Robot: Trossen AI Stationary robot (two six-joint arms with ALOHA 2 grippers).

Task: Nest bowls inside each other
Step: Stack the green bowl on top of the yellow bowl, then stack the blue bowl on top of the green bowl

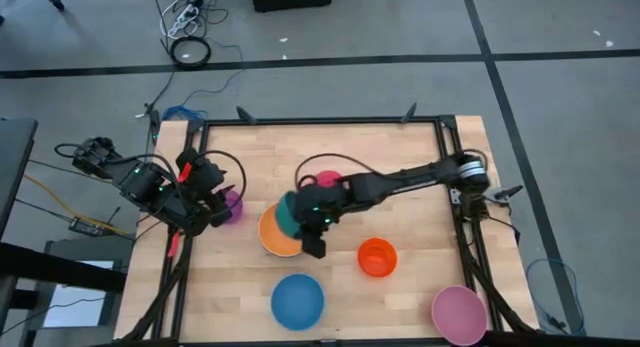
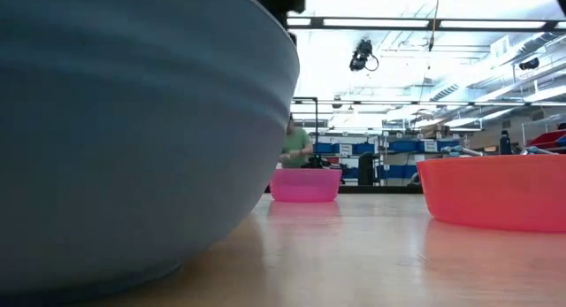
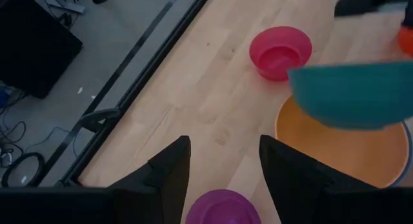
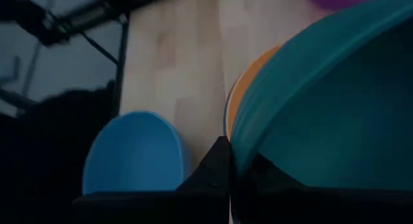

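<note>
Wooden table (image 1: 400, 297): right gripper (image 1: 303, 219) pinches the green bowl (image 1: 288, 215) over the orange bowl (image 1: 275, 237). Next, lower it in. At nine o'clock, left gripper (image 1: 222, 209) waits apart.

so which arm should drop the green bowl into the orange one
Right. Its tool is shut on the round teal-green plastic bowl, above the wide yellow-orange plastic bowl. The left tool hangs open over the small purple plastic bowl.

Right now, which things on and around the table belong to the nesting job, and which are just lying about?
Job:
green bowl, held by right gripper
orange bowl
magenta bowl
purple bowl
red-orange bowl
blue bowl
pale pink bowl

Lying about:
cables on the floor
</note>
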